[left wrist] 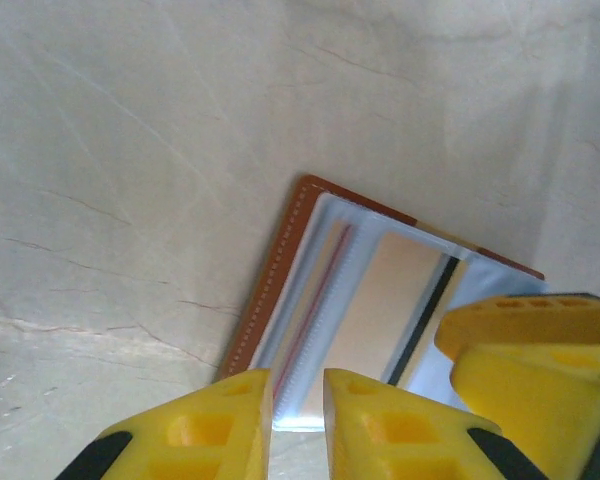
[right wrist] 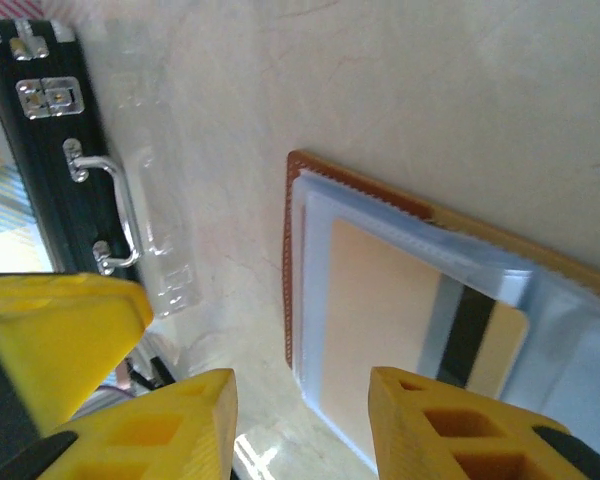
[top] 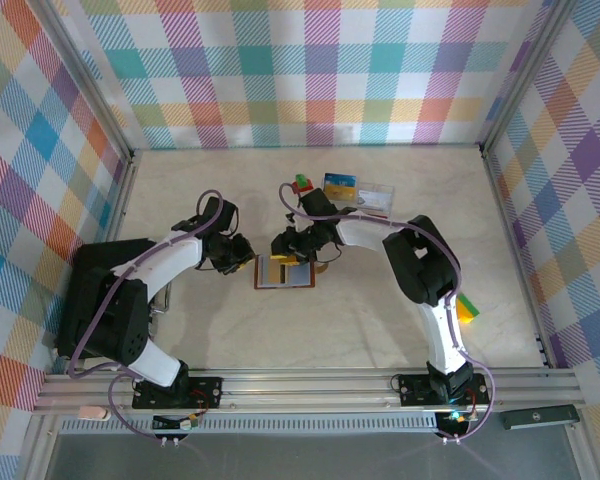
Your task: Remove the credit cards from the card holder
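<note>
Jaws of the right end effector (right wrist: 300,425) stand spread over the credit card (right wrist: 380,300) sleeved in the open card holder (right wrist: 360,190), mid-worktop (right wrist: 430,90). The left end effector (left wrist: 298,420), jaws narrowly apart, sits at the holder's edge; I cannot tell whether it grips. Best to pinch the card's exposed end and draw it straight along the sleeve.

We read no text, number or brand. The credit card (right wrist: 390,320) in the card holder (right wrist: 365,192) shows only a dark stripe, and the blue-and-yellow card (top: 340,182) is too small.
</note>
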